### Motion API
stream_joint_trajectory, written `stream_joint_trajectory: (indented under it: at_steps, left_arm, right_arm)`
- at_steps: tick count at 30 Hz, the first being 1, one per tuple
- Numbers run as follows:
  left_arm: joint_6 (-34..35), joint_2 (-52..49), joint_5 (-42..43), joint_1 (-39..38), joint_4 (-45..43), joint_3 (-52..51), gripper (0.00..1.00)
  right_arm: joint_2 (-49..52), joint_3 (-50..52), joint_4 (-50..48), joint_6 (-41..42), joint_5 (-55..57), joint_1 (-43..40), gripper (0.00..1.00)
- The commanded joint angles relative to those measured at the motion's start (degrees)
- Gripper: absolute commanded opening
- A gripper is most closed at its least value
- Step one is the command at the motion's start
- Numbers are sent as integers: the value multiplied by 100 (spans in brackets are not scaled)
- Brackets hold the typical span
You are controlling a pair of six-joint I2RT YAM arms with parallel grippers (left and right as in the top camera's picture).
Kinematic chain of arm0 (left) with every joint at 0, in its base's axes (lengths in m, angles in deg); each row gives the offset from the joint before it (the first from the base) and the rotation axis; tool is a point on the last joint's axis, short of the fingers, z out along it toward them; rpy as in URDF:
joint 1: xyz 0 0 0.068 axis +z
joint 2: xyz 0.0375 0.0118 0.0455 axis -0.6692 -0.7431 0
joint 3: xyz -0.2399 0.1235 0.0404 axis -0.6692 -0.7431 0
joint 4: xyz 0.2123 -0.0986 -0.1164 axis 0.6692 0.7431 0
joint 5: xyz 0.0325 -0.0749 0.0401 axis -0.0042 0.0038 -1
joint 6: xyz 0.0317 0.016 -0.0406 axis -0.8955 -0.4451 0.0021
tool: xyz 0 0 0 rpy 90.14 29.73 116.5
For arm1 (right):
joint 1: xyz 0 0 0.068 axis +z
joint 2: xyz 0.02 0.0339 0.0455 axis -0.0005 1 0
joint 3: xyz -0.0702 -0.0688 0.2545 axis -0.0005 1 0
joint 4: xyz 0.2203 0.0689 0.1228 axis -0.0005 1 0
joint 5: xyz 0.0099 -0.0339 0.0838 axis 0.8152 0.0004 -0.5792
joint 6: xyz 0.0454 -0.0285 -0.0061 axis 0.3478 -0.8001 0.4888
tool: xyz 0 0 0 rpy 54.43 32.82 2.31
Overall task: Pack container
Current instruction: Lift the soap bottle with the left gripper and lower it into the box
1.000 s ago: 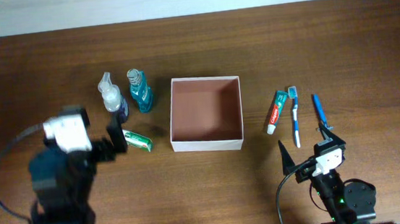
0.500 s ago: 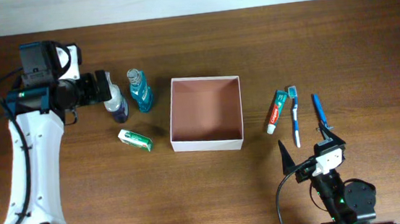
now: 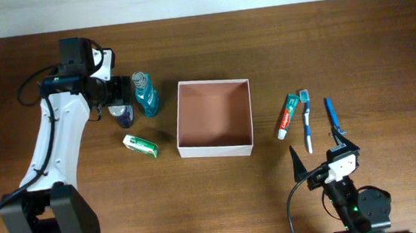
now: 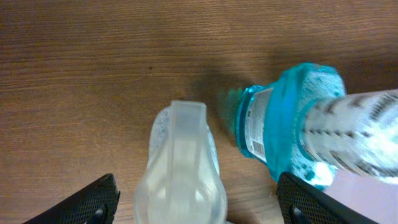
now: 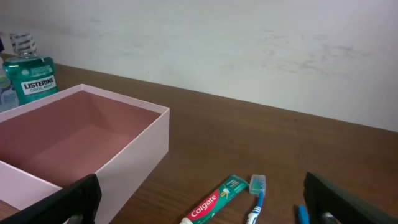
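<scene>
The container (image 3: pixel 217 147), a square white box with a reddish-brown inside, stands open at mid-table; it also shows in the right wrist view (image 5: pixel 146 146). My left gripper (image 3: pixel 118 94) is open and straddles a clear spray bottle (image 3: pixel 124 117), whose head lies between the jaws (image 4: pixel 199 202) in the left wrist view (image 4: pixel 181 155). A teal mouthwash bottle (image 3: pixel 145 99) (image 4: pixel 292 124) (image 5: pixel 28 78) stands just to its right. My right gripper (image 3: pixel 321 161) (image 5: pixel 205 202) is open and empty near the front edge.
A small green box (image 3: pixel 140 145) lies left of the container. A toothpaste tube (image 3: pixel 287 115) (image 5: pixel 214 202), a toothbrush (image 3: pixel 306 120) (image 5: pixel 256 193) and a blue stick (image 3: pixel 332 115) lie to the container's right, in front of my right gripper.
My left arm has swung from the front left up to the bottles and its open gripper has come over the spray bottle. The right arm has not moved.
</scene>
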Motion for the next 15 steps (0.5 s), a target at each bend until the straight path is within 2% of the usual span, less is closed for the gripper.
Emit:
stream_joint_trajectory:
  at_steps: [1, 4, 11, 13, 15]
  left_arm:
    - [-74, -212, -90, 13, -68, 120, 82]
    - [-74, -393, -85, 13, -140, 120, 81]
    - [-74, -734, -87, 13, -162, 120, 57]
    - [-74, -730, -96, 13, -179, 122, 57]
    - [-74, -730, -240, 13, -144, 122, 44]
  right_arm:
    - [-48, 39, 17, 22, -52, 55, 99]
    - [-48, 39, 17, 22, -52, 55, 99]
    - [-48, 39, 17, 22, -52, 55, 99]
    - [-48, 39, 17, 22, -52, 55, 99]
    - [-48, 39, 17, 22, -52, 55, 99]
